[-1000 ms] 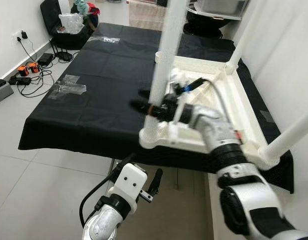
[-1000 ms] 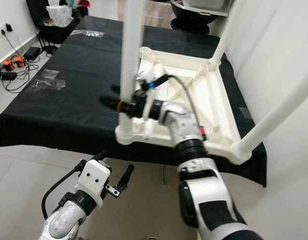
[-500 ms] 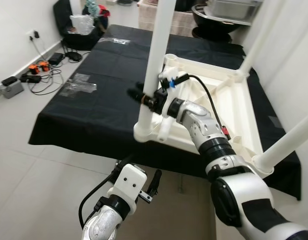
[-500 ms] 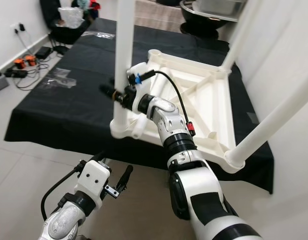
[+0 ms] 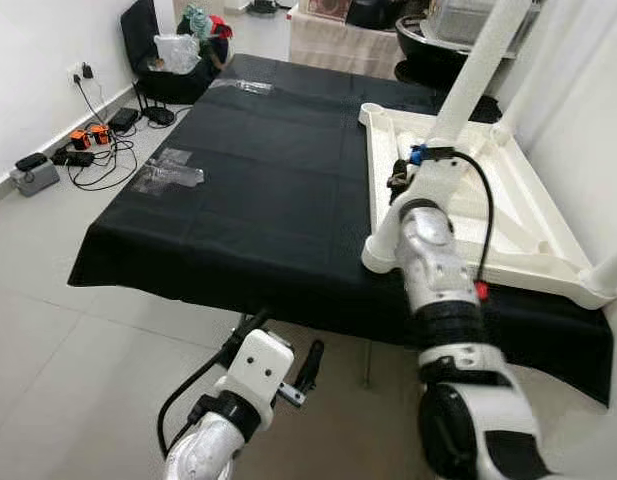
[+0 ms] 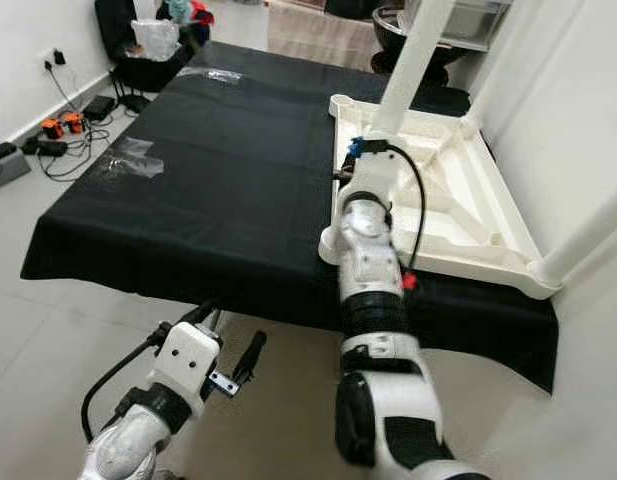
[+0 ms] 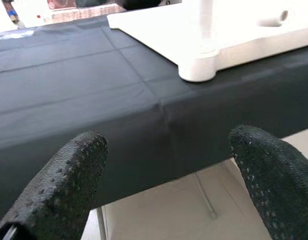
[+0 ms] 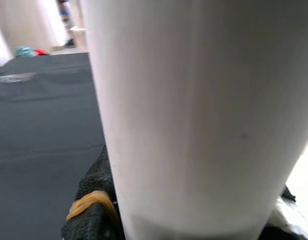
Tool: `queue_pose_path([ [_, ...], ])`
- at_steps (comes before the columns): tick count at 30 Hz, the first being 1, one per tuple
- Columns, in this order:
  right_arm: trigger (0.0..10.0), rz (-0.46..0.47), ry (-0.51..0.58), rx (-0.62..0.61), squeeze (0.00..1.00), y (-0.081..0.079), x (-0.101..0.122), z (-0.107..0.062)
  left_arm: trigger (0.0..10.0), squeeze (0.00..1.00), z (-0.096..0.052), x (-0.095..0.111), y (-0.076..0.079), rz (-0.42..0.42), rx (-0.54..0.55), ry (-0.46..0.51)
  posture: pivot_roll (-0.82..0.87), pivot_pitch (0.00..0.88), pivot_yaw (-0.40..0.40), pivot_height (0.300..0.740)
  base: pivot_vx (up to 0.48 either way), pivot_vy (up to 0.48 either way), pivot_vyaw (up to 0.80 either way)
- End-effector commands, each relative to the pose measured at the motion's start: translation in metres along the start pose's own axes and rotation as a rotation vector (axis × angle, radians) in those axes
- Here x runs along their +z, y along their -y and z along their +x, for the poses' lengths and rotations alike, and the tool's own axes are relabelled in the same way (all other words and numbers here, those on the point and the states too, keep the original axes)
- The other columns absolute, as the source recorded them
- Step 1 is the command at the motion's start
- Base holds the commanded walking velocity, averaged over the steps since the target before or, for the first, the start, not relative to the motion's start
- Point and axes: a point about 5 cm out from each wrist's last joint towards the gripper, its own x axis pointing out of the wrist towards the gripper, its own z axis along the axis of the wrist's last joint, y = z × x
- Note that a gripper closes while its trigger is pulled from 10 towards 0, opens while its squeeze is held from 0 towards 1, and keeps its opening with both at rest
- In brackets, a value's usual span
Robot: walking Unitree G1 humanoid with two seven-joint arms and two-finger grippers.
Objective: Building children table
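A white children's table top (image 5: 528,210) lies upside down on the right part of a table under a black cloth (image 5: 258,170). A white leg (image 5: 473,75) stands up from its near left corner socket (image 7: 197,71). My right gripper (image 5: 400,180) is shut on this leg low down, and the leg's foot shows left of my forearm. In the right wrist view the leg (image 8: 193,110) sits between the black fingers (image 8: 91,200). Other legs rise at the near right (image 5: 613,265) and far right (image 6: 508,45) corners. My left gripper (image 7: 168,170) is held open in front of the table's front edge, holding nothing.
Cables and chargers (image 5: 78,150) lie on the floor at the left, by the wall. A black chair with bags (image 5: 178,55) stands past the table's far left corner. A clear tape patch (image 5: 168,172) lies on the cloth. A white wall runs close along the right.
The whole picture has shifted, so the camera moved: the table top now sits further right. My right forearm now reaches straight forward to the leg. Its hold on the leg is unchanged.
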Motion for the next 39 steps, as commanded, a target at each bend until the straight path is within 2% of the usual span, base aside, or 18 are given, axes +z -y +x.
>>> queue_pose_path([
  [1,2.9,-0.010,-0.039,-0.071,0.00,0.011,-0.008,0.000,10.0,0.00,0.000,0.005,0.000,0.003,0.007,0.031,0.07,0.066,-0.128,0.740,0.000,0.000,0.00],
  [2,10.0,-0.016,-0.045,-0.047,0.00,0.005,-0.009,-0.002,10.0,0.00,0.001,0.010,-0.001,0.011,0.016,0.061,0.07,0.066,-0.130,0.740,0.000,0.000,0.00],
  [5,10.0,-0.051,-0.020,-0.003,0.00,-0.007,-0.008,-0.004,10.0,0.00,0.003,0.023,-0.001,0.050,0.021,0.135,0.07,0.068,-0.132,0.740,0.000,0.000,0.00],
  [8,10.0,-0.063,-0.007,0.006,0.03,-0.009,-0.008,-0.004,10.0,0.00,0.004,0.026,-0.002,0.061,0.024,0.153,0.07,0.068,-0.134,0.740,0.000,0.000,0.00],
  [9,10.0,-0.061,-0.012,0.014,1.00,-0.009,-0.010,-0.004,10.0,0.00,0.006,0.030,-0.002,0.072,0.028,0.171,0.07,0.068,-0.134,0.740,0.000,0.000,0.00],
  [12,10.0,-0.067,0.009,0.042,1.00,-0.010,-0.008,-0.003,10.0,0.00,0.008,0.037,-0.003,0.088,0.035,0.204,0.08,0.067,-0.136,0.740,0.000,0.000,0.00],
  [13,10.0,-0.065,0.017,0.114,0.00,-0.016,-0.005,-0.001,10.0,0.00,0.009,0.039,-0.004,0.091,0.039,0.214,0.08,0.066,-0.136,0.740,0.000,0.000,0.00],
  [14,10.0,-0.065,0.017,0.114,0.00,-0.016,-0.005,-0.001,10.0,0.00,0.009,0.039,-0.004,0.091,0.039,0.214,0.08,0.066,-0.136,0.740,0.000,0.000,0.00],
  [16,10.0,-0.062,-0.026,0.398,0.00,-0.037,-0.003,0.001,10.0,0.00,0.010,0.042,-0.004,0.091,0.041,0.225,0.08,0.064,-0.134,0.740,0.000,0.000,0.00],
  [17,10.0,-0.062,-0.026,0.398,0.00,-0.037,-0.003,0.001,10.0,0.00,0.010,0.042,-0.004,0.091,0.041,0.225,0.08,0.064,-0.134,0.740,0.000,0.000,0.00],
  [19,10.0,-0.097,-0.126,0.748,0.00,-0.053,-0.010,-0.004,10.0,0.00,0.010,0.043,-0.004,0.090,0.040,0.234,0.07,0.063,-0.135,0.740,0.000,0.000,0.00],
  [20,10.0,-0.097,-0.126,0.748,0.00,-0.053,-0.010,-0.004,10.0,0.00,0.010,0.043,-0.004,0.090,0.040,0.234,0.07,0.063,-0.135,0.740,0.000,0.000,0.00],
  [21,10.0,-0.120,-0.167,0.922,0.00,-0.056,-0.015,-0.010,10.0,0.00,0.011,0.043,-0.003,0.089,0.039,0.237,0.07,0.064,-0.137,0.740,0.000,0.000,0.00],
  [22,10.0,-0.120,-0.167,0.922,0.00,-0.056,-0.015,-0.010,10.0,0.00,0.011,0.043,-0.003,0.089,0.039,0.237,0.07,0.064,-0.137,0.740,0.000,0.000,0.00],
  [25,10.0,-0.138,-0.133,1.346,0.00,-0.053,-0.004,-0.026,10.0,0.00,0.011,0.044,-0.003,0.095,0.038,0.240,0.08,0.065,-0.142,0.740,0.000,0.000,0.00],
  [30,10.0,-0.100,-0.072,1.480,0.00,-0.054,0.009,-0.030,10.0,0.00,0.010,0.045,-0.003,0.096,0.039,0.239,0.08,0.068,-0.141,0.740,0.000,0.000,0.00],
  [33,10.0,-0.100,-0.038,1.487,0.00,-0.059,0.013,-0.028,10.0,0.00,0.011,0.047,-0.002,0.095,0.035,0.247,0.08,0.068,-0.141,0.740,0.000,0.000,0.00],
  [39,10.0,-0.132,-0.066,1.427,0.00,-0.073,0.006,-0.025,10.0,0.00,0.012,0.051,0.000,0.099,0.028,0.264,0.08,0.069,-0.141,0.740,0.000,0.000,0.00],
])
